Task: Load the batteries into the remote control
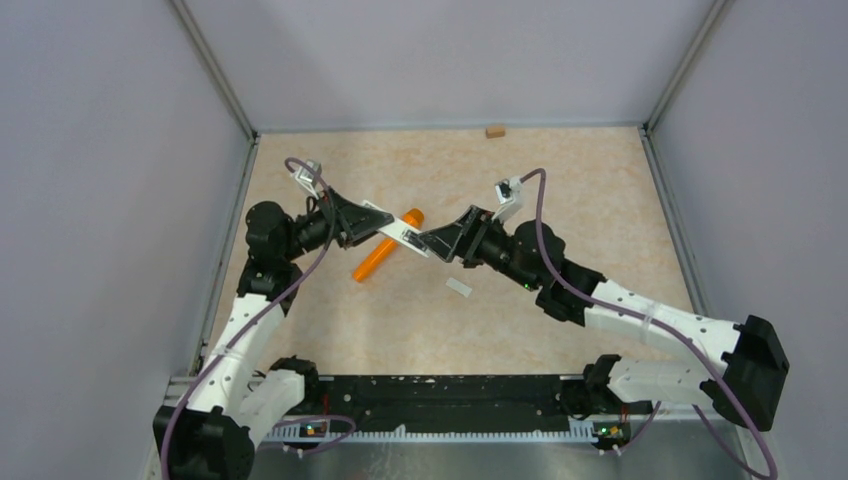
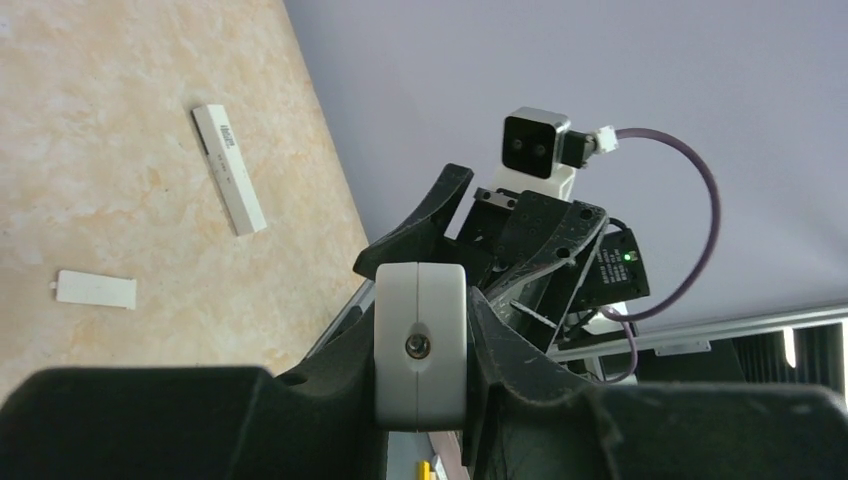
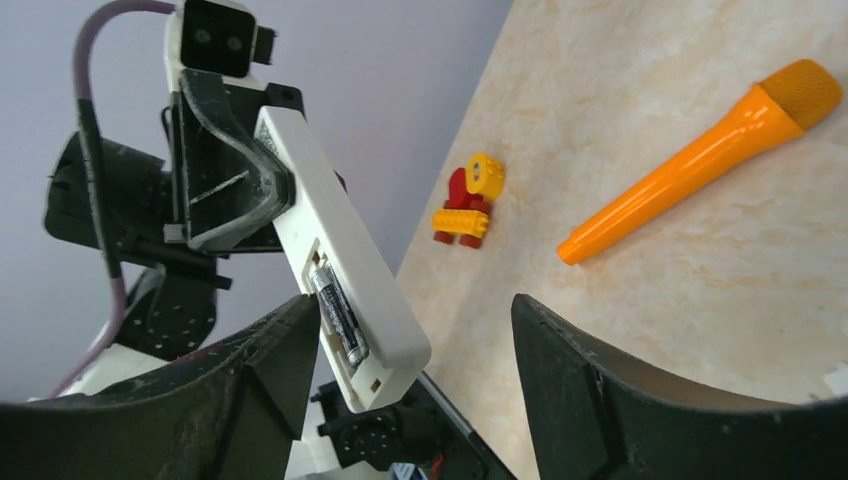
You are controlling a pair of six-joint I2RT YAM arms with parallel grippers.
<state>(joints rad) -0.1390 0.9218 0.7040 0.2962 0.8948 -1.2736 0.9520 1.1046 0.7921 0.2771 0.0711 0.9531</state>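
My left gripper [image 1: 372, 222] is shut on the white remote control [image 1: 402, 236] and holds it above the table; in its wrist view the remote's end [image 2: 420, 340] fills the gap between the jaws. In the right wrist view the remote control [image 3: 345, 265] shows its open compartment, with a dark battery [image 3: 337, 312] lying inside. My right gripper [image 3: 415, 345] is open. The remote's lower end sits between its fingers, close to the left finger [image 3: 265, 375]. In the top view the right gripper [image 1: 432, 243] meets the remote's tip. Other batteries are out of view.
An orange torch-like tube [image 1: 385, 258] lies under the remote. A small white cover [image 1: 459, 287] rests on the table near the right arm. A long white stick [image 2: 229, 168] lies flat beyond it. A red-and-yellow toy [image 3: 468, 205] and a tan block [image 1: 494, 130] sit farther off.
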